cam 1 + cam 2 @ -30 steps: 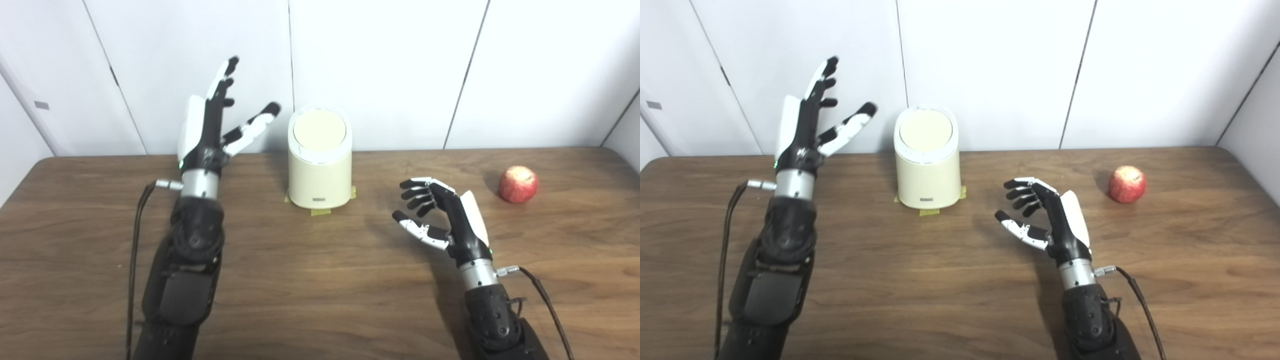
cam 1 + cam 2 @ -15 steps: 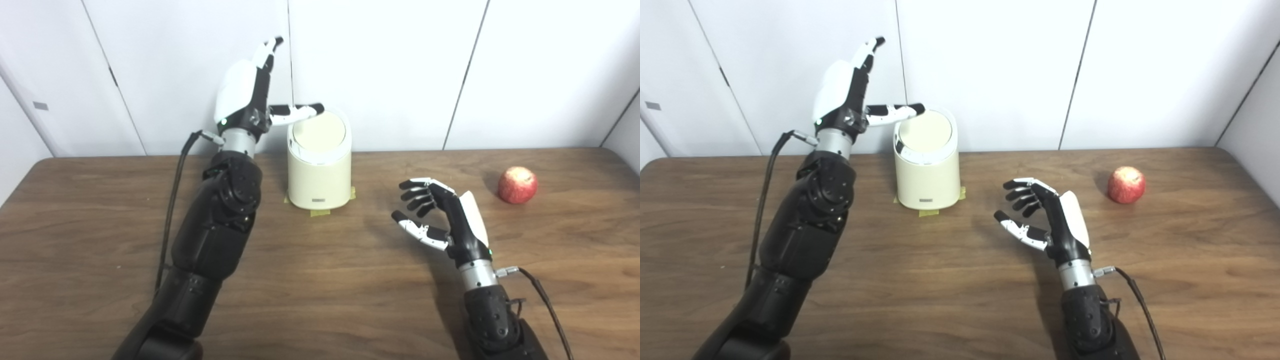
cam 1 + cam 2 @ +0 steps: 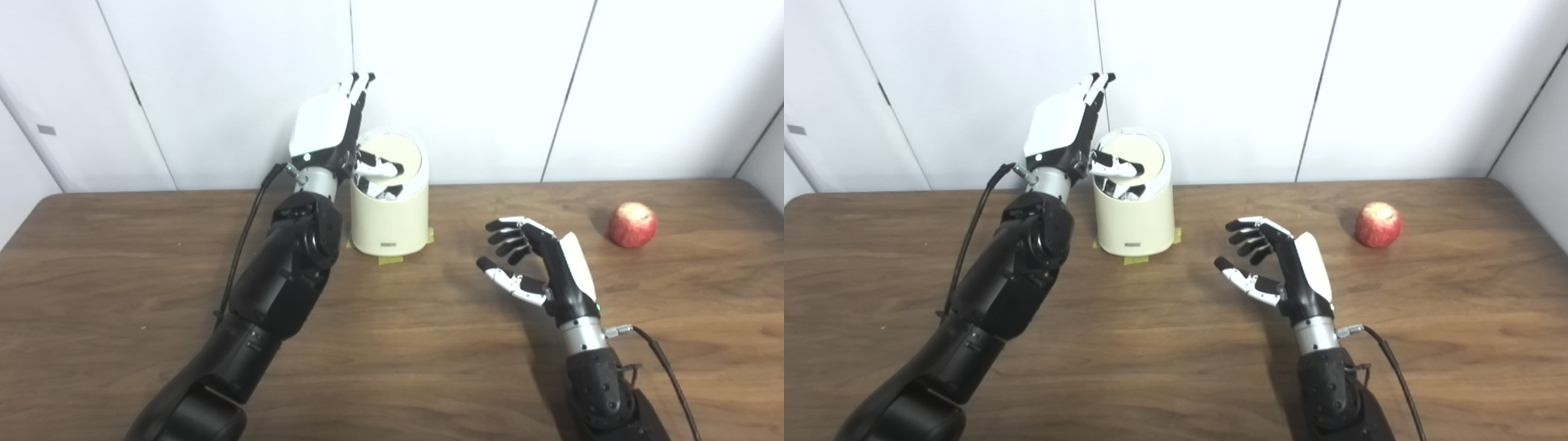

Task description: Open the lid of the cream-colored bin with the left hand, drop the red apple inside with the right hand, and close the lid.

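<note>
The right hand (image 3: 542,269) hovers nearest over the wooden desk (image 3: 392,343), fingers (image 3: 508,236) spread and curled, holding nothing. Farther right, the red apple (image 3: 633,225) rests on the desk. At the back, the left hand (image 3: 331,131) stands upright beside the cream-colored bin (image 3: 390,217), thumb pressing its tilted lid (image 3: 398,153), fingers straight together.

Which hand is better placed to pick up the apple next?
Right. The right hand is open and nearer the apple, which lies on that side of the table; the left hand is at the bin's lid.
</note>
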You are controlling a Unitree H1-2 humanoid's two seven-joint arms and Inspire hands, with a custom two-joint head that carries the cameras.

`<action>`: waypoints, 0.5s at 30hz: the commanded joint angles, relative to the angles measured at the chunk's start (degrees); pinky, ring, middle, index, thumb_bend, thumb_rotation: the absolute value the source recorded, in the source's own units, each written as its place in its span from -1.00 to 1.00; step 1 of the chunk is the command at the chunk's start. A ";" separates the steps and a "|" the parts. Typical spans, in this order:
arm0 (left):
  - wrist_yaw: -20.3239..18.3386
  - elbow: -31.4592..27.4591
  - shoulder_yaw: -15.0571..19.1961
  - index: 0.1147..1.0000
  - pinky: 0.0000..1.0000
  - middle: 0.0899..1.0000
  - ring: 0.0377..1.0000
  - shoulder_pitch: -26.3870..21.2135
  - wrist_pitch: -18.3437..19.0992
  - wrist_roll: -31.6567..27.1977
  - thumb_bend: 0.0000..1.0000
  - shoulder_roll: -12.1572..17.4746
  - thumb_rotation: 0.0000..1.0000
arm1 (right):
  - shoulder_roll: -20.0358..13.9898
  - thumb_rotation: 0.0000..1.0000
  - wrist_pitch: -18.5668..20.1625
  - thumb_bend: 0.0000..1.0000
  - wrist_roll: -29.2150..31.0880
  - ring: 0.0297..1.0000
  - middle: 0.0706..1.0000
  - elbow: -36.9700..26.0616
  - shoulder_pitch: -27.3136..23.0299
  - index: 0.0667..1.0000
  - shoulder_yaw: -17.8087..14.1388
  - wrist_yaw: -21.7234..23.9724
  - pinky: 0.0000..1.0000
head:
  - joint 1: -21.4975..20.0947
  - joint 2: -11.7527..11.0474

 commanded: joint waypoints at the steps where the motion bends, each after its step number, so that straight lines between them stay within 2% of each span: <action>1: 2.51 -0.16 -0.17 0.95 0.86 0.98 0.96 -3.64 -0.89 1.82 0.88 0.45 -0.57 | 1.38 -0.42 -0.90 -0.35 0.27 0.04 0.13 -0.32 0.31 0.21 0.34 -0.76 -0.16 | -0.06 0.09; 11: 5.35 2.96 -1.56 0.90 0.87 0.92 0.92 -4.02 -0.61 5.25 0.91 1.29 -0.61 | 1.53 -0.39 -1.02 -0.35 0.27 0.07 0.15 -0.17 0.27 0.21 0.38 -0.82 -0.13 | -0.12 -0.01; 15: 5.34 3.18 -1.41 0.89 0.85 0.92 0.92 -4.05 -0.30 5.45 0.78 1.35 -0.62 | 1.45 -0.35 -1.18 -0.36 0.00 0.09 0.18 0.12 0.16 0.22 0.44 -0.99 -0.10 | -0.22 -0.01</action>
